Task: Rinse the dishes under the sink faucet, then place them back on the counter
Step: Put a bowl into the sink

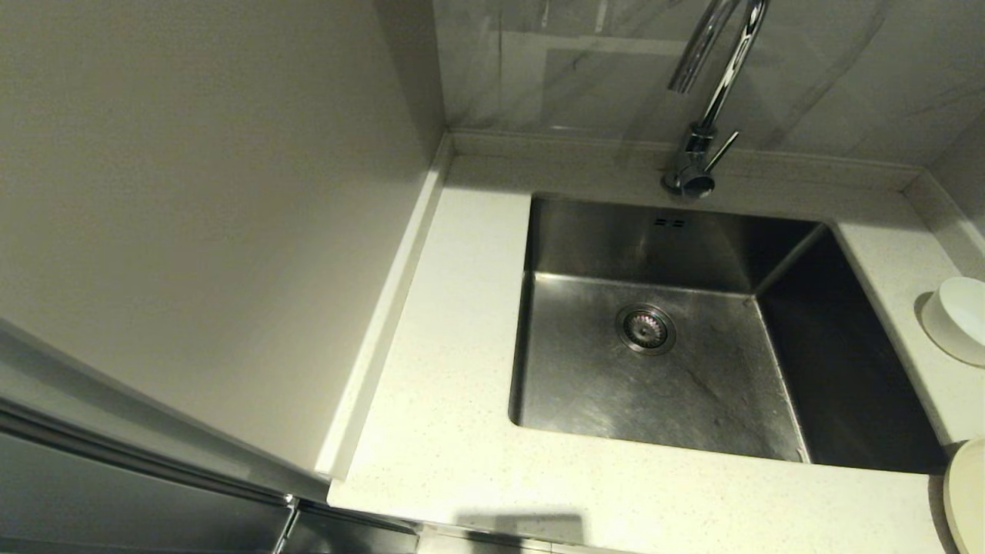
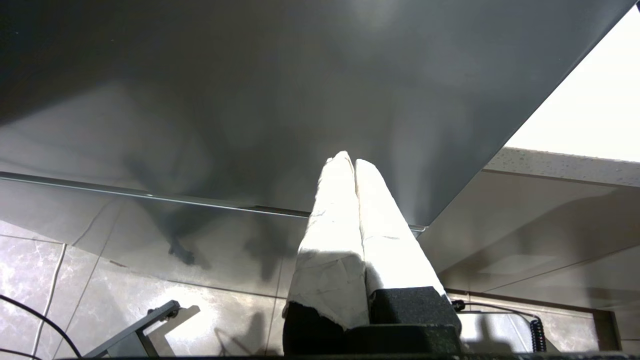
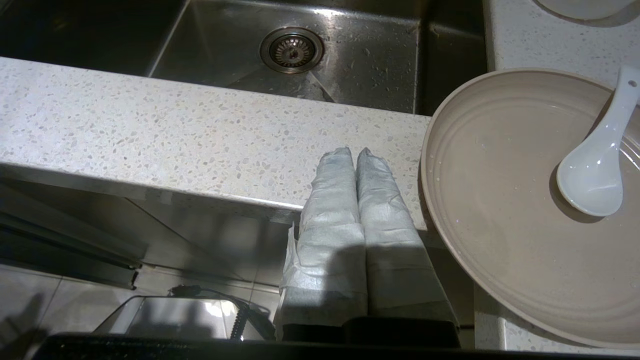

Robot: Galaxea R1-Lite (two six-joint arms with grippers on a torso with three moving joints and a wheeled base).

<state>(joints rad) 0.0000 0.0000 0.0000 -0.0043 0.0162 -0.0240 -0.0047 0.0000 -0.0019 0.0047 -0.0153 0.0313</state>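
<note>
The steel sink [image 1: 692,369] lies empty under the chrome faucet [image 1: 712,85]. A white bowl [image 1: 958,315] sits on the counter [image 1: 446,431] at the right edge, and the cream plate [image 1: 968,500] shows at the bottom right corner. In the right wrist view the plate [image 3: 500,210] carries the white spoon [image 3: 597,160]. My right gripper [image 3: 356,154] is shut and empty, over the counter's front edge just beside the plate. My left gripper [image 2: 349,161] is shut and empty, low by a grey cabinet front. Neither arm shows in the head view.
A tall pale wall panel [image 1: 192,215] borders the counter on the left. The raised back edge [image 1: 554,142] runs behind the faucet. The drain strainer [image 1: 645,328] sits mid-basin. Tiled floor [image 2: 100,300] and cables lie below the left gripper.
</note>
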